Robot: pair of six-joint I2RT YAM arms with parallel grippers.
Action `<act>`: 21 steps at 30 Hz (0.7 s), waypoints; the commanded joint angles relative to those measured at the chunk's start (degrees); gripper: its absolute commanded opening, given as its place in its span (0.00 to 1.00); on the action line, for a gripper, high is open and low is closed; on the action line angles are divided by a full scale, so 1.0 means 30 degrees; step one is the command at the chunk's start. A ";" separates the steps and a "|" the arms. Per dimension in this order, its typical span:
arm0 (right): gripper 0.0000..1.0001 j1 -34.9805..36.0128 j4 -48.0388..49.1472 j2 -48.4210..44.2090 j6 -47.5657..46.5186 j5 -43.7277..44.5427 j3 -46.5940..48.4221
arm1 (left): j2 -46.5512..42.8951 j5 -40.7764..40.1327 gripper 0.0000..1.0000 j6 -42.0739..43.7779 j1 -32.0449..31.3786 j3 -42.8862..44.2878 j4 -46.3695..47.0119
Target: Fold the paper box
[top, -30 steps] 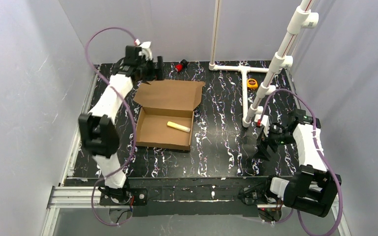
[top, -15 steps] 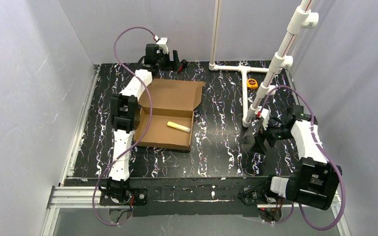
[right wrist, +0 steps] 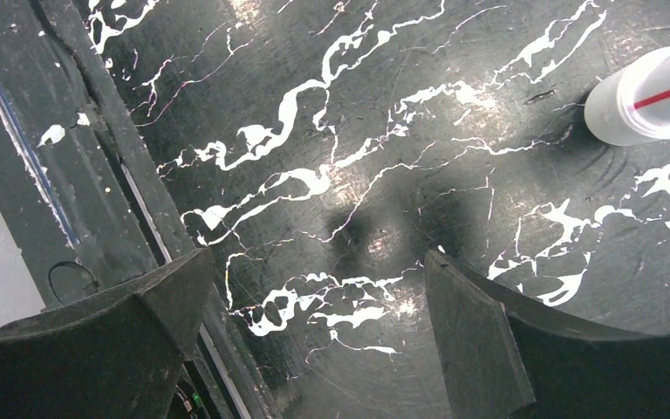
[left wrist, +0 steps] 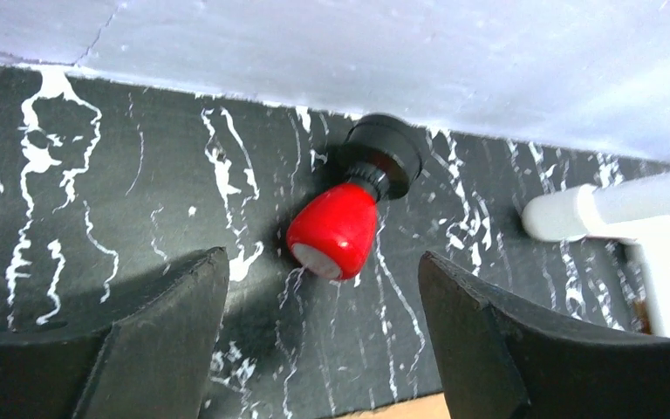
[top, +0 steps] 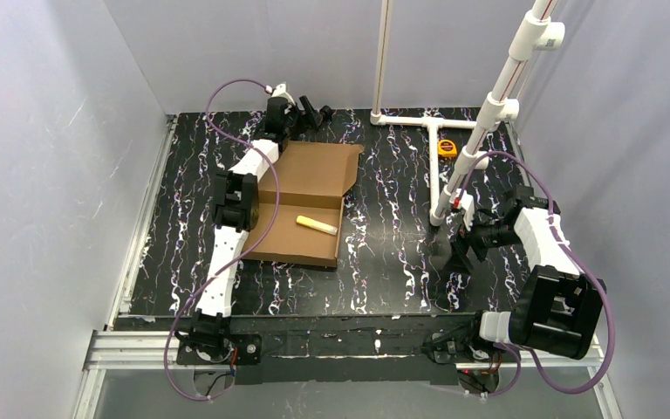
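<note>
The paper box (top: 266, 236) is a brown cardboard mailer lying left of centre, its tray up and its lid (top: 314, 168) laid flat toward the back wall. A cream stick (top: 316, 224) lies inside the tray. My left gripper (top: 314, 109) reaches past the lid's far edge, open, close to the back wall. In the left wrist view its jaws (left wrist: 321, 292) frame a red-capped black object (left wrist: 336, 229) on the table, touching nothing; a sliver of the box (left wrist: 410, 408) shows at the bottom. My right gripper (top: 462, 251) hangs open over bare table (right wrist: 318, 262), well right of the box.
A white PVC pipe frame (top: 419, 120) lies at the back, and a slanted pipe (top: 488, 113) rises to its right, its foot (right wrist: 641, 109) near my right gripper. A yellow tape measure (top: 447, 147) sits beside them. Grey walls close three sides.
My left arm has swung from the back left corner to the right along the back edge, over the red-capped object, and its jaws have narrowed slightly. The right arm shifted only a little.
</note>
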 commanded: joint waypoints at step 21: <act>0.98 0.0597 -0.1263 0.0237 -0.1056 -0.0221 0.0765 | 0.2822 -0.1876 0.53 -0.5282 -0.0158 0.3547 0.3443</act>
